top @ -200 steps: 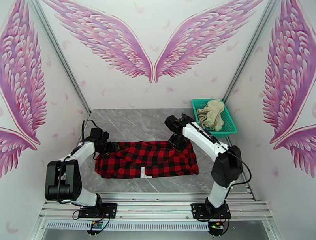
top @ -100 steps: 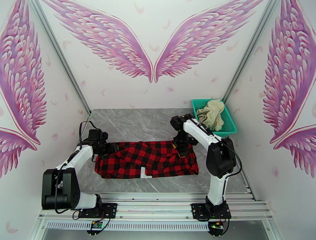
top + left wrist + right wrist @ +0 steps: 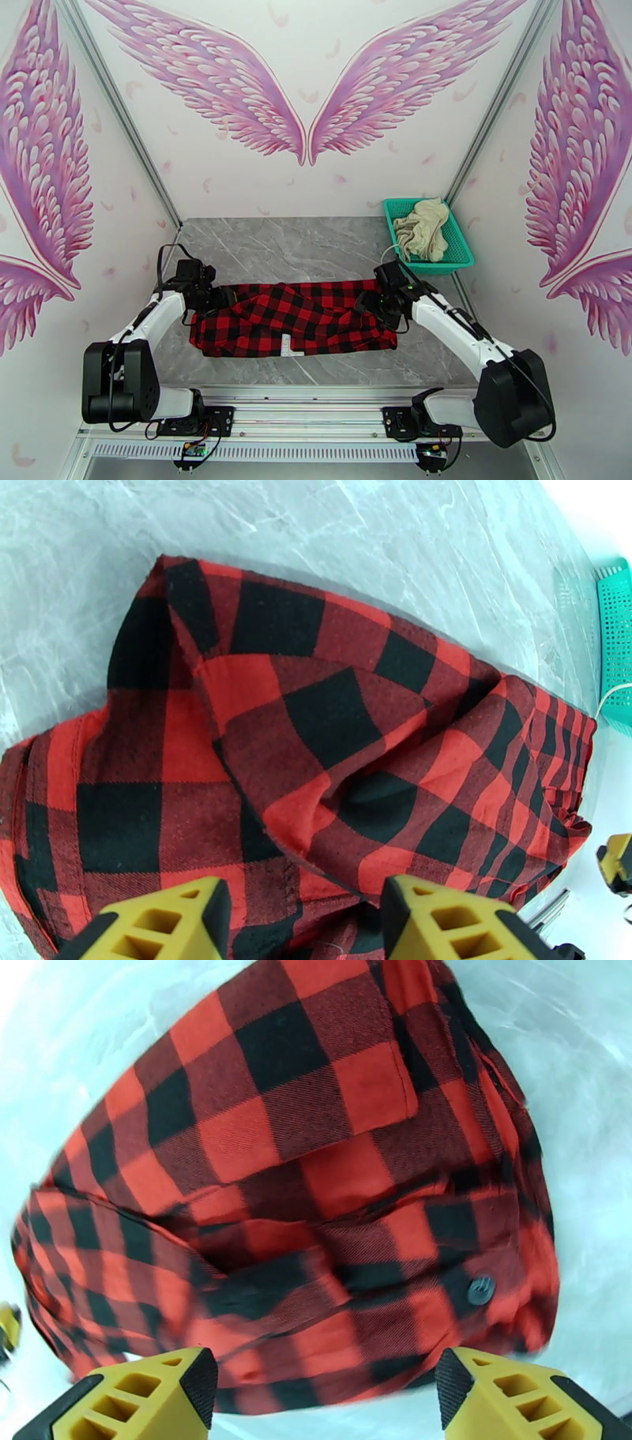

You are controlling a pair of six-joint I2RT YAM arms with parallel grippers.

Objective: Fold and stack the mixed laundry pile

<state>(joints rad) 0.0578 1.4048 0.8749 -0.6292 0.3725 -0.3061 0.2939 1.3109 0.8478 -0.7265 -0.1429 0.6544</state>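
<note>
The red-and-black check shirt (image 3: 292,320) lies folded into a long band across the middle of the grey table, its white label (image 3: 286,343) at the near edge. My left gripper (image 3: 220,298) is at the shirt's far left corner. In the left wrist view its yellow fingers (image 3: 158,922) stand apart over the checked cloth (image 3: 316,740). My right gripper (image 3: 371,304) hovers at the shirt's right end. Its fingers (image 3: 150,1398) are spread wide above the cloth (image 3: 316,1157), holding nothing. The cream garment (image 3: 423,227) lies crumpled in the basket.
The teal mesh basket (image 3: 462,256) stands at the table's far right corner, just behind the right arm. Bare grey table (image 3: 268,249) stretches behind the shirt. A narrower strip (image 3: 316,367) runs along the near edge. Walls close in both sides.
My right gripper has stayed open over the shirt's far right part. Its arm has swung out to the right and nearer. The left arm has hardly moved.
</note>
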